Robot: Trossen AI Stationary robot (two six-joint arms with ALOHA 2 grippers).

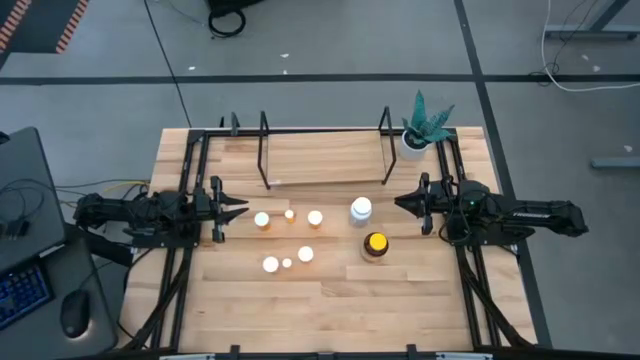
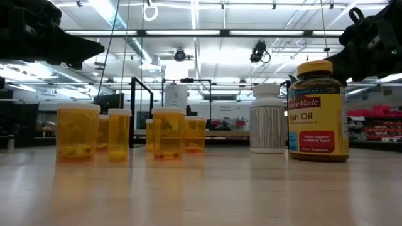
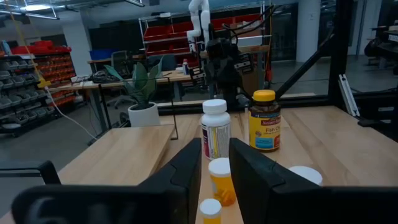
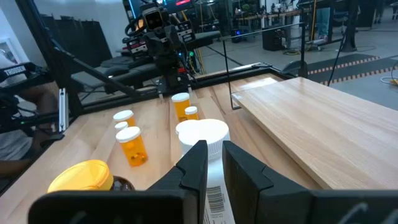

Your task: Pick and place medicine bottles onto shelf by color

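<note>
Both arms stretch level above the bench, facing inward: left pincer (image 1: 240,209) at frame left, right pincer (image 1: 400,203) at right beside the white bottle (image 1: 361,210), fingers slightly apart.

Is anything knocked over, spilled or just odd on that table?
Nothing stands out. The orange pill bottles, the white bottle and the yellow-capped fish oil bottle all stand upright and capped on the table, none yet on the shelf. No pills are spilled.
</note>
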